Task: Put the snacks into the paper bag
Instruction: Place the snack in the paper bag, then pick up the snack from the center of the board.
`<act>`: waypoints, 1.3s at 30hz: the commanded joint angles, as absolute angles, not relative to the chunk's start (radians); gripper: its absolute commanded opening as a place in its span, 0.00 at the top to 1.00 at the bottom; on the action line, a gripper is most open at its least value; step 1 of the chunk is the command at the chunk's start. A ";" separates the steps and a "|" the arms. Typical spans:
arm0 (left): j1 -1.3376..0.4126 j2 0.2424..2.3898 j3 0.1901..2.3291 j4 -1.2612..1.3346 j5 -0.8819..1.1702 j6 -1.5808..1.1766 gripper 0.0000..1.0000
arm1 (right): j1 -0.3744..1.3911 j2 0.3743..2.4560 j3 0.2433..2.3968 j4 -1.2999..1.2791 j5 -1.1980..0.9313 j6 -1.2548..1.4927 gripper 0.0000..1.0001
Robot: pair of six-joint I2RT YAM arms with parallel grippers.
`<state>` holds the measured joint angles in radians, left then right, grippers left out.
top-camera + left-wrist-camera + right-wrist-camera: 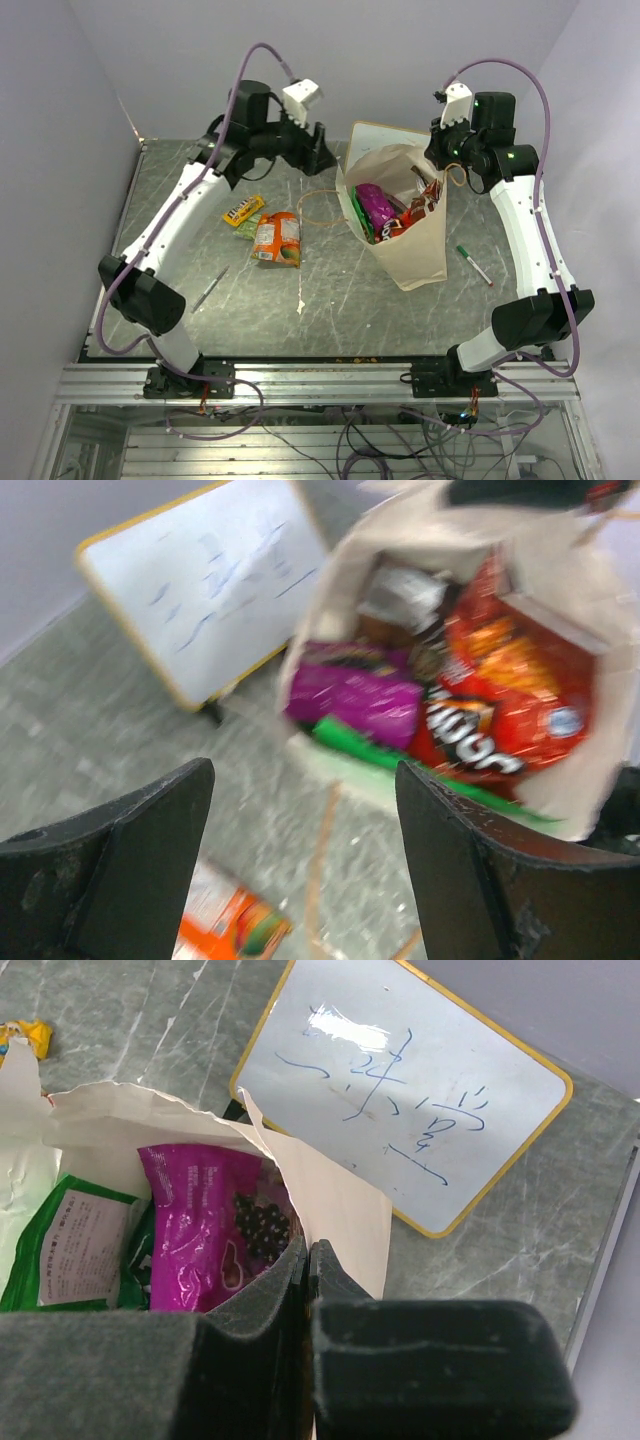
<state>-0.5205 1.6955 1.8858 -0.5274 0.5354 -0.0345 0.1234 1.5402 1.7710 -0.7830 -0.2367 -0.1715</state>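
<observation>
The paper bag [415,255] stands right of centre with its mouth tilted toward the left. A purple packet [377,207], a red packet [402,222] and a green packet [358,215] lie inside. An orange packet [277,238] and a yellow-brown packet [243,210] lie on the table to its left. My left gripper [322,150] is open and empty, hovering left of the bag's mouth; its wrist view [305,870] shows the orange packet [225,920] below. My right gripper [310,1255] is shut on the bag's back rim [340,1200], beside the purple packet [210,1225].
A yellow-framed whiteboard [372,130] leans behind the bag. A green pen [473,265] lies right of the bag, a thin pen [210,290] at the front left. The bag's cord handle [318,207] loops on the table. Walls close in left and right.
</observation>
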 commanded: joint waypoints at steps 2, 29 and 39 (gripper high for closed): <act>-0.368 1.649 1.736 -0.639 0.461 0.037 0.17 | 0.120 1.536 1.779 -0.736 -0.258 -0.178 1.00; -0.233 1.771 1.239 -0.625 0.414 0.167 0.18 | 0.119 1.492 1.712 -0.718 -0.300 -0.159 1.00; -0.228 1.820 1.209 -0.610 0.429 0.156 0.23 | 0.120 1.496 1.706 -0.718 -0.305 -0.160 1.00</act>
<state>-0.2379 1.7992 1.2232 -0.6422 0.4244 0.1509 0.1234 1.5143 1.7222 -0.7383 -0.2943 -0.1680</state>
